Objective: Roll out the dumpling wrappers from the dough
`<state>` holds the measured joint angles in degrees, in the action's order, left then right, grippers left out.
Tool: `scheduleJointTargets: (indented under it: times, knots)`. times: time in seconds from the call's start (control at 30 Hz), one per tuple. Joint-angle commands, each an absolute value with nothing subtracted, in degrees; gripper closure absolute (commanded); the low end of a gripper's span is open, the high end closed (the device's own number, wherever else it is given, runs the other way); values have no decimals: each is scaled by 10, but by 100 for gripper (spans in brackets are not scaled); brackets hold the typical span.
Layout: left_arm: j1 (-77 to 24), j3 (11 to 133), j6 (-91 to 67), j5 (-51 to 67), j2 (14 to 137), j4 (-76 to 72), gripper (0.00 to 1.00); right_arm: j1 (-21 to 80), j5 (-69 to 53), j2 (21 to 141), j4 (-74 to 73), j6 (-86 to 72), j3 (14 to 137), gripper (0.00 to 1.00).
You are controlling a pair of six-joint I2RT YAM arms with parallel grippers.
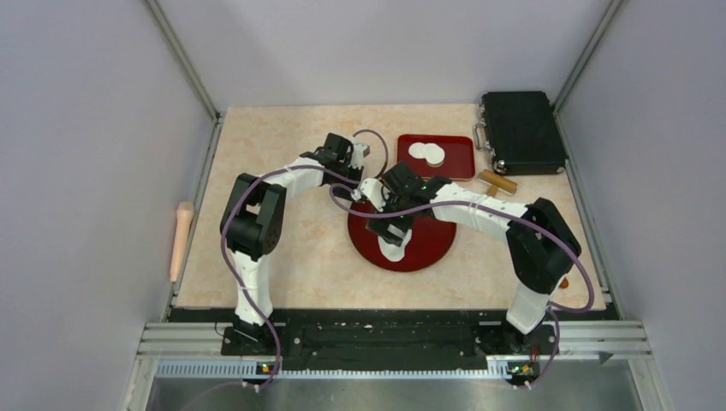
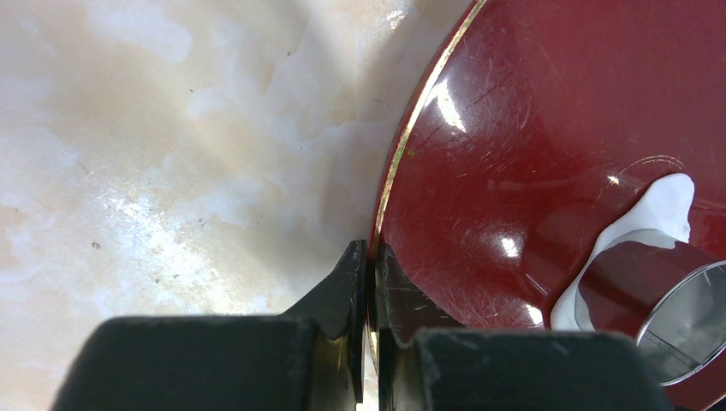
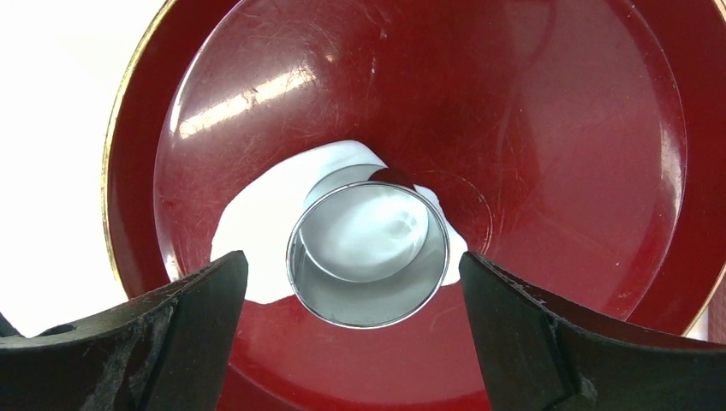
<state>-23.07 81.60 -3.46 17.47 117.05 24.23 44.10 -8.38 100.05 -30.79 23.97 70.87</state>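
Presently the left gripper (image 2: 368, 257) has its jaws pressed together on the gilt rim of the round red plate (image 2: 402, 158), at the plate's left edge, and appears to be steadying it on the table (image 1: 282, 145). The right gripper (image 3: 351, 265) hangs over the plate with its jaws spread wide, one on either side of the metal ring (image 3: 370, 301) and touching neither wall. The ring stands upright on the dough (image 3: 257, 223), a ragged white sheet near the middle of the plate. Two finished dumpling wrappers (image 1: 426, 153) lie in the square red tray (image 1: 458, 158) toward the table's far right edge. Risks noted: a lopsided closure could tip or skid the ring on the glossy plate and tear the cut disc. The soft sheet may cling to the ring and lift with it. The pinch on the rim is thin, so any sideways drag could pull the plate free. Clearance: both wrists crowd the plate's far left edge, leaving little margin there. The plate's right half is bare, and so is the right part of the tray. The black case (image 1: 522, 133) occupies the far right corner just beyond the tray.
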Motion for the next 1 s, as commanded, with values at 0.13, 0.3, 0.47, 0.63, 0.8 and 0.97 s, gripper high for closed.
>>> scheduleJointTargets:
  times: [0.13, 0.3, 0.47, 0.63, 0.8, 0.97]
  knots:
    - [-232, 818, -28, 138, 1176, 242, 100, 439, -93, 1015, -290, 242, 703, 11]
    - [-232, 817, -29, 137, 1176, 242, 100, 439, -95, 1016, -290, 240, 702, 14]
    - [-232, 817, -29, 137, 1176, 241, 100, 439, -97, 1019, -291, 239, 702, 26]
    - [-232, 817, -29, 137, 1174, 242, 100, 439, -98, 1025, -292, 241, 695, 38]
    - [-232, 817, -28, 136, 1174, 241, 100, 439, -89, 1031, -298, 244, 693, 40]
    - [-232, 817, -29, 136, 1173, 242, 100, 439, -82, 1040, -303, 245, 692, 41]
